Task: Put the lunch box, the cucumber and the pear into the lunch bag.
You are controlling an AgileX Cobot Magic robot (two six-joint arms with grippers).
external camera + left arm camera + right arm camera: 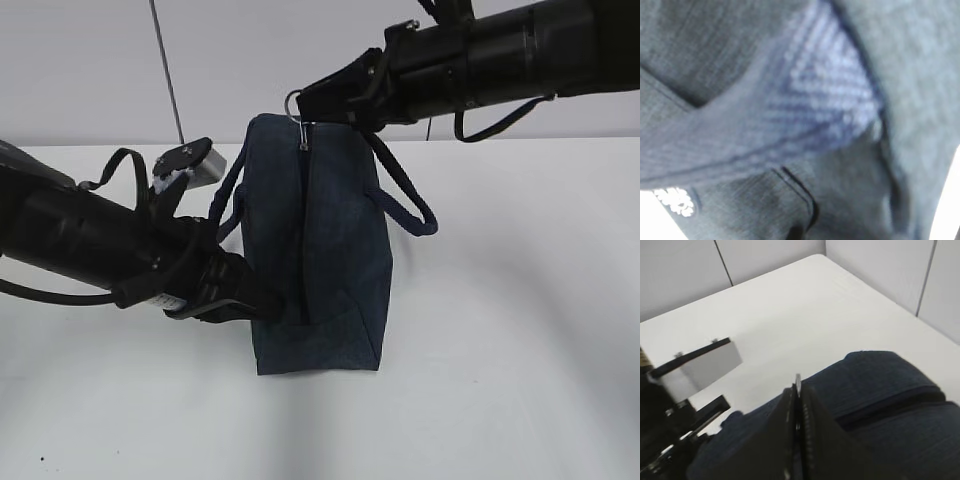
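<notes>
A: Starting on the left, the left gripper [255,300] presses into the lower side of the lunch bag [340,250], down by its base. Its wrist camera is filled with blurred navy cloth and a woven handle strap [825,100], but the jaws are closed, probably pinching fabric.

B: And the bag itself?

A: It stands upright near the middle of the tabletop [520,380], toward the far edge. Dark navy fabric, boxy, two padded loop handles; the far handle [405,200] droops off its right side.

B: The zipper?

A: The dark zipper line [303,235] runs down the bag's near end and looks drawn together, no silvery lining visible anywhere. At the top sits the metal ring pull [293,106].

B: Then the right gripper?

A: The right gripper [322,105] is at the bag's top corner with its jaws squeezed tight together, apparently pinching the ring pull; the wrist view shows a thin metal sliver [798,381] poking out between the fingers.

B: So how far along?

A: Late, I judge. Neither lunch box, cucumber nor pear lies anywhere on the tabletop, so they are probably inside, though hidden. What remains seems to be finishing the zip and letting go.
</notes>
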